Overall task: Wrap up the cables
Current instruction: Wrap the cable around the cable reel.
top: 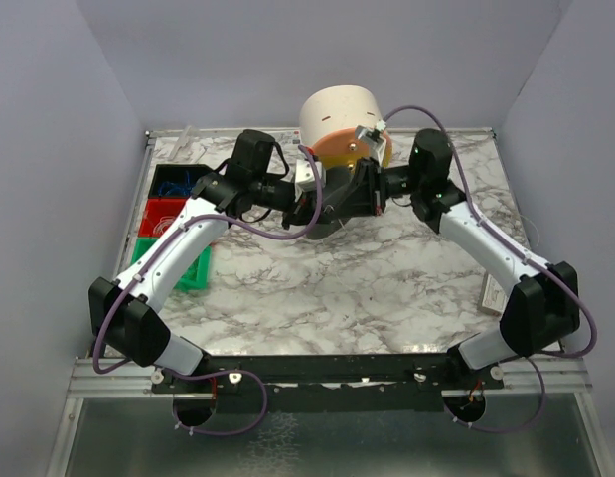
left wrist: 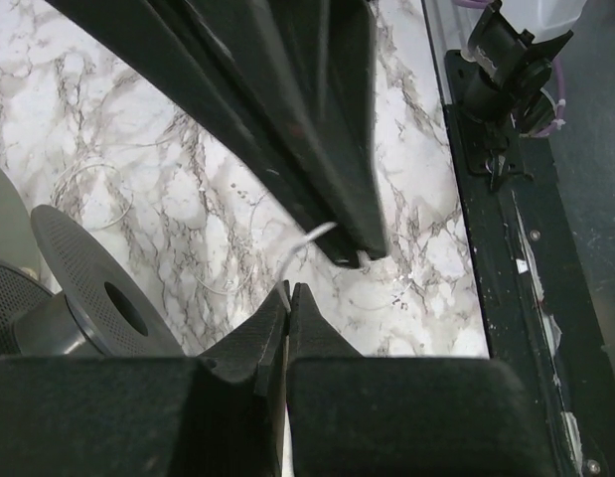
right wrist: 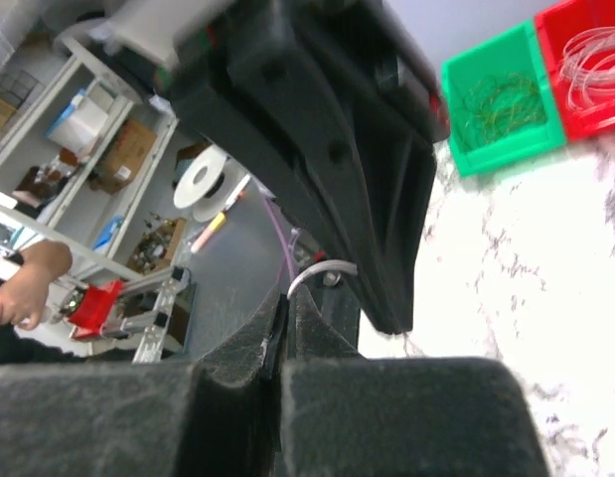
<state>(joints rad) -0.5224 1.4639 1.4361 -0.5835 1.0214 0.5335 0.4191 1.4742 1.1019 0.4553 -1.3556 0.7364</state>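
Marbled surface [top: 367, 288] under everything, with black, red and green bins [top: 196, 276] along its left edge. At far centre, a tall cream drum [top: 337, 111], and just near of it both arms meeting tip to tip.

On the left claw [left wrist: 290, 290], pads pressed fully together, pinching one end of a pale, hair-thin cable [left wrist: 312, 237]. On the right claw [right wrist: 285, 308], likewise no gap showing, with the same short strand curving out from between its tips. Between the two, only a brief arc of cable off the surface, its long axis running across from one claw to the other.

Close beside the left claw, a dark grey spool [left wrist: 98, 288], flange tilted and centre hole showing; no winding visible on what shows of its core. Beyond the spool, more thin loops [left wrist: 83, 184] lying loose on the surface.

Probably an early step: strand held at both ends, not yet laid on the spool. Coming move likely is the right claw letting go of the cable while the left keeps hold; the spool looks nearer the left claw than the right. Main risk: so fine a strand slipping out of the left pinch.
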